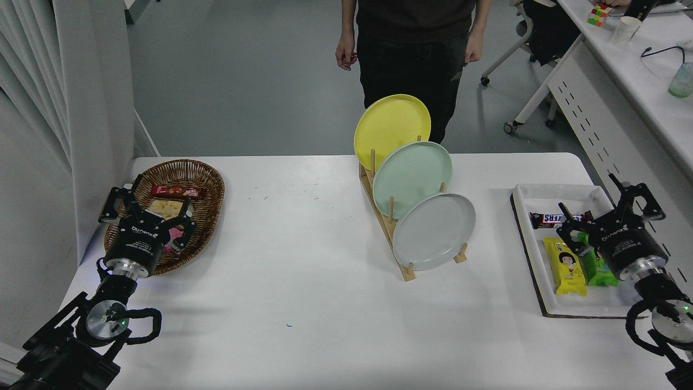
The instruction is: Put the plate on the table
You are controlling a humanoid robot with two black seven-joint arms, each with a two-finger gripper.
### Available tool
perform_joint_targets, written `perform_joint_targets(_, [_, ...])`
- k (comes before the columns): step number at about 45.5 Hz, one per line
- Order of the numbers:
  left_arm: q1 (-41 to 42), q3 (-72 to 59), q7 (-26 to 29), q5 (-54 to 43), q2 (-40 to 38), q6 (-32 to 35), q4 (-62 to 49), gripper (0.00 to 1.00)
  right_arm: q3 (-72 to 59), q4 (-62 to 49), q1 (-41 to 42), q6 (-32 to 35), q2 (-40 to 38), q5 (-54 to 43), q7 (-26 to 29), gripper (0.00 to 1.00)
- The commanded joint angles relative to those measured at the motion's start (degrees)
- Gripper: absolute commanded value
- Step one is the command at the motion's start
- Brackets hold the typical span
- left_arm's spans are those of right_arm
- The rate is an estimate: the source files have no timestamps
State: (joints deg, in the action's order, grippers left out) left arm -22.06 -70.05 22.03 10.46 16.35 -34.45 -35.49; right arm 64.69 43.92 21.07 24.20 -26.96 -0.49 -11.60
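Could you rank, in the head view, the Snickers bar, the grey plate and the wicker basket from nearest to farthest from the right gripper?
1. Snickers bar, in the white tray, just left of the right gripper.
2. Grey plate, mid-table, in the rack's front slot.
3. Wicker basket, far left.

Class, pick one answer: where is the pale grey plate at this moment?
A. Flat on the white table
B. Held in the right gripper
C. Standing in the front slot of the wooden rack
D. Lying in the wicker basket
C: the pale grey plate stands on edge in the wooden rack, in front of the mint green plate; the open right gripper is over the tray, away from it.
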Motion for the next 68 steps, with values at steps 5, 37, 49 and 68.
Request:
perform_joint_targets(5, [0.0, 0.0, -0.06, 0.0, 0.0, -0.01, -0.01, 0.98, 0.88, -0.59, -0.24, -0.38, 0.68, 0.57, 0.0, 1.0])
perform_joint_targets(37, [0.0, 0.0, 0.03, 0.0, 0.0, -0.01, -0.01, 0.98, -3.6, -4.63, 0.99, -0.46, 3.32, 1.54, 0.0, 1.0])
perform_joint_targets(49, [0.0, 0.0, 0.03, 0.0, 0.0, -0.01, -0.01, 0.98, -8.08, -4.37, 2.04, -0.55, 1.39, 6.63, 0.09, 1.0])
perform_joint_targets(68, [0.0, 0.0, 0.03, 0.0, 0.0, -0.01, 0.07, 0.98, -26.97, -3.93, 10.91, -2.31, -3.89, 11.9, 0.26, 1.0])
